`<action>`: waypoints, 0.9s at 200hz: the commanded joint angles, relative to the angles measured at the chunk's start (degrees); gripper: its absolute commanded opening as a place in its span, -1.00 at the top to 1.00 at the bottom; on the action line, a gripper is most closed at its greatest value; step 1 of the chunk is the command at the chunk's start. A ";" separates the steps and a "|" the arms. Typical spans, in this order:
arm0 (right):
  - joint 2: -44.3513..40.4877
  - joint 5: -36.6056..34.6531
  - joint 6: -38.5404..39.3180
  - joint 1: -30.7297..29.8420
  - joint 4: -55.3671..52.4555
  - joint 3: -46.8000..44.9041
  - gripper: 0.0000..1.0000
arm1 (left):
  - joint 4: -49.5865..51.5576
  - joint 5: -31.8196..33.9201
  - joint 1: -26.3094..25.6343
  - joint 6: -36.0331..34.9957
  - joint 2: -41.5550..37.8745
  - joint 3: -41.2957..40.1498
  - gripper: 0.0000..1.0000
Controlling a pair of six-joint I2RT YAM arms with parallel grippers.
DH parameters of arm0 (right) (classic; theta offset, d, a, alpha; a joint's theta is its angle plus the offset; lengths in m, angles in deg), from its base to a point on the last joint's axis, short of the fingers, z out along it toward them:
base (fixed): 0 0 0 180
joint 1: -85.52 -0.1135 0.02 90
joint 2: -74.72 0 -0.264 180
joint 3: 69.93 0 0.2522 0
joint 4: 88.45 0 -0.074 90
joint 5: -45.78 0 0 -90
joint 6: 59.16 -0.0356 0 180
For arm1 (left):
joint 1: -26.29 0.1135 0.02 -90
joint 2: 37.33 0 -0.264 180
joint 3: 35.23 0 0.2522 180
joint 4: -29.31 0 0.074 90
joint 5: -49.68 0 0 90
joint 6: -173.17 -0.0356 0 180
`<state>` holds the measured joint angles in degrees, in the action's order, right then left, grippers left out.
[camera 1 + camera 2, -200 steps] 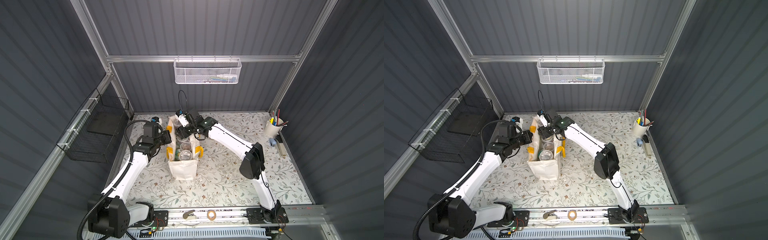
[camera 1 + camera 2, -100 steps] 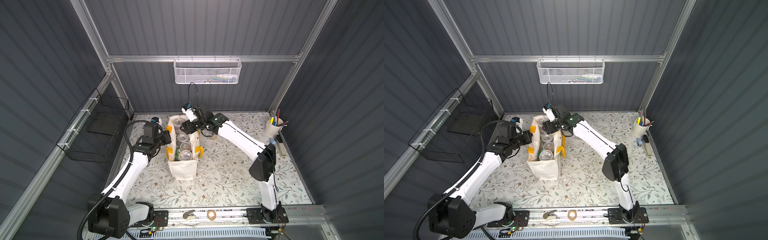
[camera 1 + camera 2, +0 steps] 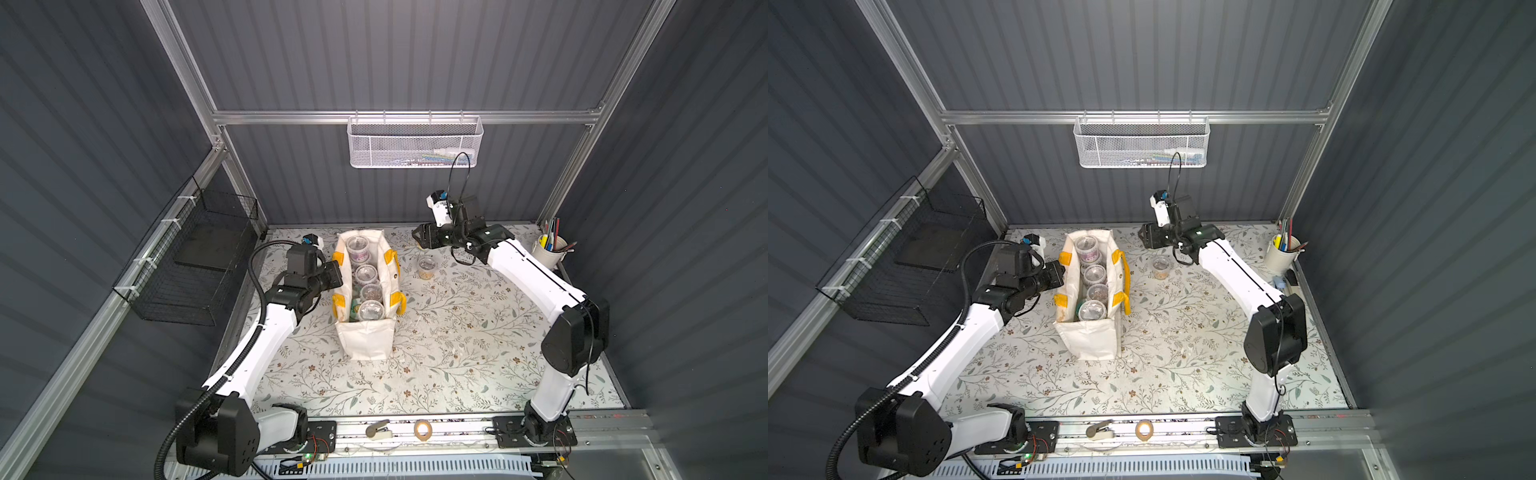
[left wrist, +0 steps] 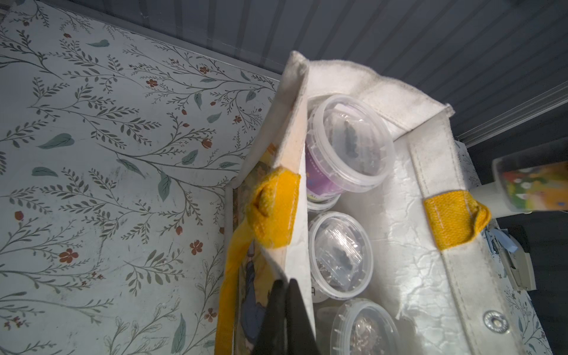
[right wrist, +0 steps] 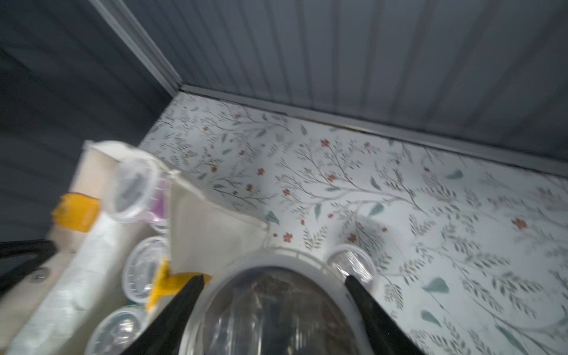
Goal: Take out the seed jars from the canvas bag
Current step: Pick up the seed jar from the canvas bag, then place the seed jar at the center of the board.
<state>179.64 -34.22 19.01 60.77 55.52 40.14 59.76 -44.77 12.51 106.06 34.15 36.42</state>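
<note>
Canvas bag (image 3: 365,336) upright mid-table (image 3: 457,353), left gripper (image 4: 284,307) pinched shut on its side wall, seed jars (image 3: 366,291) lined up inside, loose jar (image 3: 427,266) out beside it, farther back right gripper (image 5: 273,279) part-open, clasping a lidded jar (image 5: 270,316) aloft

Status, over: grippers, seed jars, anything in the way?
Left gripper shut, pinching off-white canvas bag rim. Right gripper part-open on clear round seed jar, outside bag. One small jar on floral table; four jars visible inside. No obstruction seen.
</note>
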 commanded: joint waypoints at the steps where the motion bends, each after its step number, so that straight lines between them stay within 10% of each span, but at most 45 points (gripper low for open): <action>1: 1.62 -0.34 -3.00 3.44 4.78 -3.50 -0.33 | 2.67 -0.19 0.07 -1.26 0.32 0.21 1.00; 180: 16.78 -6.75 -4.58 10.17 6.36 -3.55 -0.44 | 3.21 -0.30 0.07 -1.18 1.60 0.94 1.00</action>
<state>196.30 -40.87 15.51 70.65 61.45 35.49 59.82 -44.77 12.51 106.06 34.83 36.44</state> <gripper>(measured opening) 0.715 0.048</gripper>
